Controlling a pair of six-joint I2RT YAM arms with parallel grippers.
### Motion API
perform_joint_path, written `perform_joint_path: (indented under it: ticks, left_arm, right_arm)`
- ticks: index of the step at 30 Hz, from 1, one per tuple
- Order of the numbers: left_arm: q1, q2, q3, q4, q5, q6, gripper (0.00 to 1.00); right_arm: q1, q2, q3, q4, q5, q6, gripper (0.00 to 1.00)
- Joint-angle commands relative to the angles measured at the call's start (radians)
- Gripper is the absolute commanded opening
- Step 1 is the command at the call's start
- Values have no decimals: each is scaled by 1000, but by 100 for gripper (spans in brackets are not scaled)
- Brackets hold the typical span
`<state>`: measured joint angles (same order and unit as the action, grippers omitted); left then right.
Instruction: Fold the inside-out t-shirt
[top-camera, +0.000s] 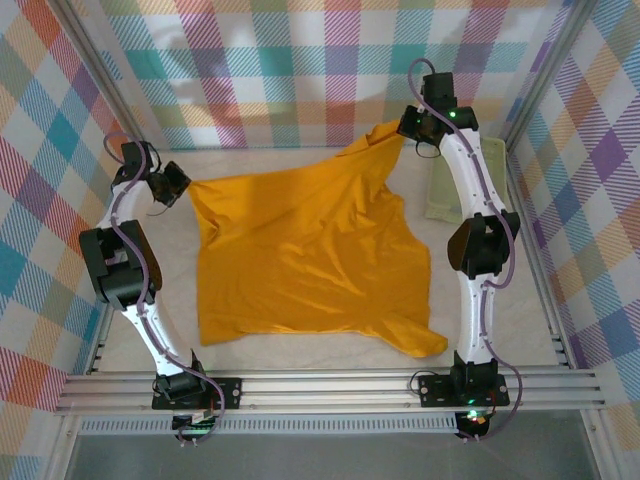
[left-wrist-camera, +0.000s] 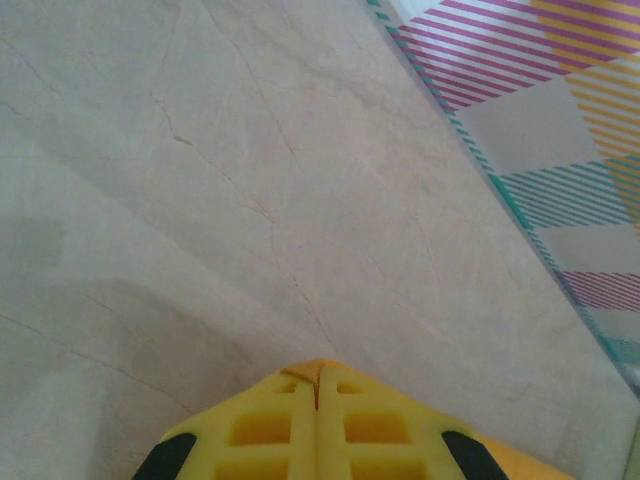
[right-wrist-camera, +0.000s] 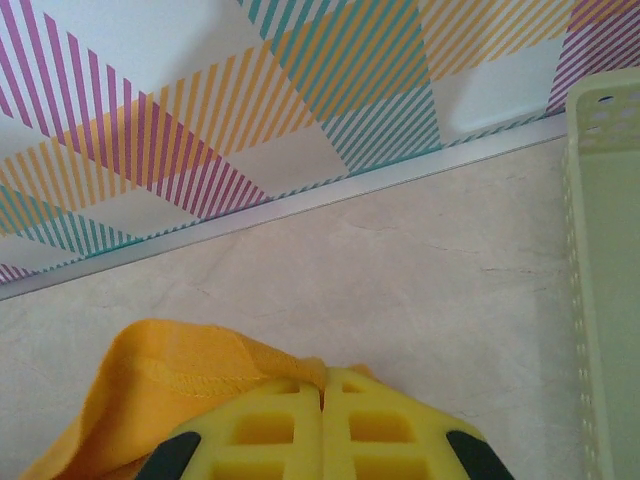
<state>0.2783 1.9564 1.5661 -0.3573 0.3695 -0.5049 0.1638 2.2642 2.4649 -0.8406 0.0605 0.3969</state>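
Spanning the table (top-camera: 280, 165) from above, the inside-out t-shirt (top-camera: 310, 250) is pinched at two corners by left gripper (top-camera: 178, 187) and right gripper (top-camera: 405, 130); left wrist: fingers (left-wrist-camera: 260, 430) shut on a mere sliver, liable to slip under tension; right wrist: fingers (right-wrist-camera: 260, 430) clamped on hem, basket (right-wrist-camera: 605, 280) nearby to snag.

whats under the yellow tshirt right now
The pale table shows around the t-shirt, which lies spread on it with its far corners pinched by the left gripper and right gripper. Anything beneath the cloth is covered and cannot be seen.
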Motion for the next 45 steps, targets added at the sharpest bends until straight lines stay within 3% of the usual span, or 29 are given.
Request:
perform_joint_path:
  ticks: [1,6,19,25,33,39,45]
  left_arm:
    - [6,-92,-56,33,27,-30,0]
    - [7,-168,-167,47,38,-50,0]
    - [6,-413,-510,112,-37,-36,0]
    - [6,-527,-658,156,-115,-45,0]
    - [7,-594,-857,199,-176,-101,0]
    - [7,-502,-826,200,-104,-112,0]
    - [5,-353,-516,89,-89,-147,0]
  right_arm:
    - [7,-22,6,-5,16,-29,0]
    - [31,-141,-204,58,15,-33,0]
    - [56,-698,-1109,303,-21,57,0]
    - [59,-886,-1366,318,-42,93,0]
    - [61,-1008,-1621,346,-70,166,0]
    - [63,-969,-1650,369,-111,188,0]
    - [61,-799,-1241,309,-12,81,0]
